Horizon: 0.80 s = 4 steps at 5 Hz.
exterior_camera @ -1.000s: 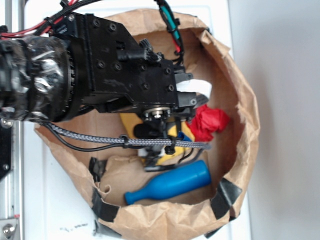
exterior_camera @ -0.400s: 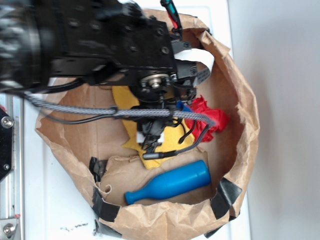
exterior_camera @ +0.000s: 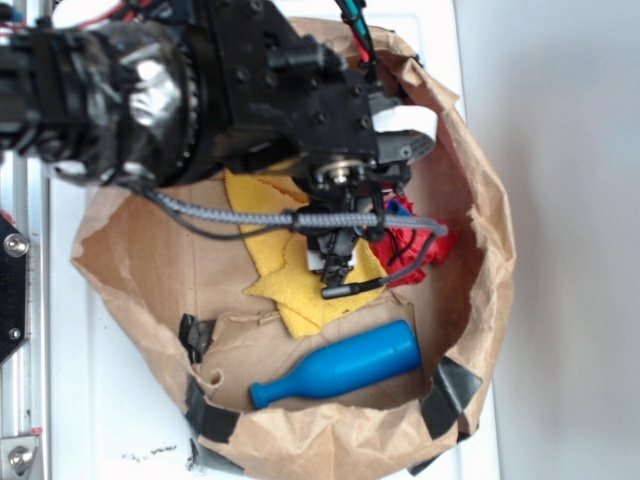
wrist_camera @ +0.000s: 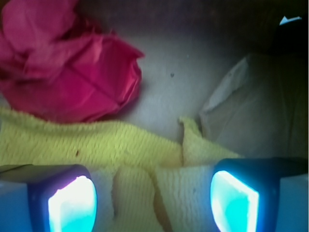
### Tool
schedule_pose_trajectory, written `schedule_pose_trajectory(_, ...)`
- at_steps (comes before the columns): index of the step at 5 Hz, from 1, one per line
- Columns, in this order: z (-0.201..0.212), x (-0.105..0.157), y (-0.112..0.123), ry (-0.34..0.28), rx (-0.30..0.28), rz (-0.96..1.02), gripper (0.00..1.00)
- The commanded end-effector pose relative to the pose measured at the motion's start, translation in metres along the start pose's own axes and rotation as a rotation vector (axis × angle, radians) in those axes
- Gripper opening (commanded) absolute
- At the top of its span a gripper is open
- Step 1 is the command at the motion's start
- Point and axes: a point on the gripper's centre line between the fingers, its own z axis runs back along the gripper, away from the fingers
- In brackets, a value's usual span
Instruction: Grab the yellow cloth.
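Observation:
The yellow cloth (exterior_camera: 290, 285) lies folded on the floor of a brown paper bag, partly under my arm. In the wrist view its terry folds (wrist_camera: 145, 159) fill the space below and between my fingers. My gripper (exterior_camera: 385, 212) hangs over the cloth's right edge, next to the red cloth wad (exterior_camera: 418, 252). In the wrist view the gripper (wrist_camera: 153, 203) is open, with glowing blue pads (wrist_camera: 72, 203) on both sides of a yellow fold and nothing held. The red wad (wrist_camera: 72, 72) lies just beyond the cloth.
A blue plastic bottle (exterior_camera: 340, 368) lies on its side near the bag's front. The crumpled bag wall (exterior_camera: 485, 210) rings everything, with black tape patches (exterior_camera: 450, 392). A pale fold of the bag (wrist_camera: 251, 106) rises at the right of the wrist view.
My arm has shifted towards the top of the exterior picture and a little right, uncovering more of the yellow cloth. The bottle and red wad have not moved.

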Motion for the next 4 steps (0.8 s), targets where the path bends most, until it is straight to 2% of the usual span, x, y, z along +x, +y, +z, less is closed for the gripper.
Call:
schedule_pose_trajectory(1,0.005,0.017,0.000,-0.117,0.035,-0.007,1.00)
schedule_pose_trajectory(2,0.006,0.014,0.001,-0.113,0.032,0.010,0.00)
schedule_pose_trajectory(4,0.017,0.015,0.002,-0.104,-0.007,0.017,0.00)
